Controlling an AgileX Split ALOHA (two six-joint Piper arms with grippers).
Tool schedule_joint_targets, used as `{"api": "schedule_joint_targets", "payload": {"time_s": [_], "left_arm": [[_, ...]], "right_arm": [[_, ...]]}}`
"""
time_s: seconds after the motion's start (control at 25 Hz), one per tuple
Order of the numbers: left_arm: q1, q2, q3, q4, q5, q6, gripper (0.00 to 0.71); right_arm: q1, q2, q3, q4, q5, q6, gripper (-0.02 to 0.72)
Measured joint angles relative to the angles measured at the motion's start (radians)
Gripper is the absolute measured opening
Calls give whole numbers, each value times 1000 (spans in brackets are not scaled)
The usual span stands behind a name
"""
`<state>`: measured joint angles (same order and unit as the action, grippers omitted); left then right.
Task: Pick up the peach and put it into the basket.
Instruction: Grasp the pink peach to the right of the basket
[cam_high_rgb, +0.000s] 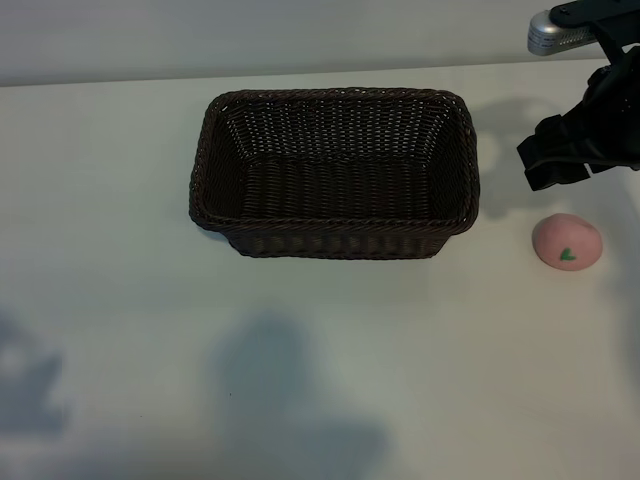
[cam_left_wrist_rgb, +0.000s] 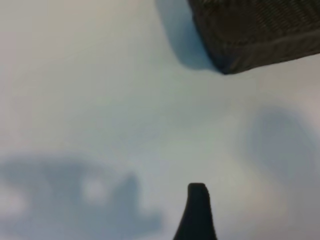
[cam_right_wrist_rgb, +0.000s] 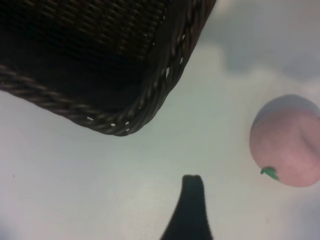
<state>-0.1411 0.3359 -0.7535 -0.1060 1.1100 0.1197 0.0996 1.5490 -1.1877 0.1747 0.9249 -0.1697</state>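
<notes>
Fingers on the right gripper (cam_high_rgb: 560, 160) stand wide apart and empty, poised just behind the peach (cam_high_rgb: 567, 242), which sits on the white table (cam_high_rgb: 120, 250) off the wicker basket's (cam_high_rgb: 335, 245) right end, untouched. Out of sight outside, the left gripper (cam_left_wrist_rgb: 197, 212) holds nothing.

White table (cam_high_rgb: 120, 200), pale wall (cam_high_rgb: 250, 35), soft shadows

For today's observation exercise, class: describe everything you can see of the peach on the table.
The peach is a small, round, matte pink toy fruit with a tiny green leaf mark on its camera-facing side. It looks smooth and whole. It rests on the white table, off the right end of the wicker basket and apart from it. Nothing grips it; the right pincer hangs just behind it, not touching.
</notes>
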Motion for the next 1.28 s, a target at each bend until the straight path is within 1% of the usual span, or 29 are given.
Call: {"api": "schedule_joint_targets", "payload": {"time_s": [0.2, 0.44, 0.6, 0.8, 0.96, 1.04, 1.2, 1.28], "left_arm": [[0, -133, 121, 58, -2, -40, 596], [0, -169, 238, 106, -1, -87, 596], [0, -169, 250, 106, -16, -92, 591], [0, -169, 253, 106, -17, -103, 550], [0, -171, 253, 106, -17, -104, 521], [0, -183, 253, 106, -17, -104, 507], [0, -241, 253, 106, -17, -104, 487], [0, -282, 253, 106, -17, -104, 484]], "right_arm": [[0, 0, 0, 0, 1, -1, 594], [0, 0, 0, 0, 0, -1, 594], [0, 0, 0, 0, 0, -1, 594], [0, 0, 0, 1, -25, 0, 594], [0, 0, 0, 0, -27, 3, 594], [0, 0, 0, -21, -27, 16, 594], [-2, 0, 0, -90, -26, 96, 594], [-10, 3, 0, -109, -26, 124, 594]]}}
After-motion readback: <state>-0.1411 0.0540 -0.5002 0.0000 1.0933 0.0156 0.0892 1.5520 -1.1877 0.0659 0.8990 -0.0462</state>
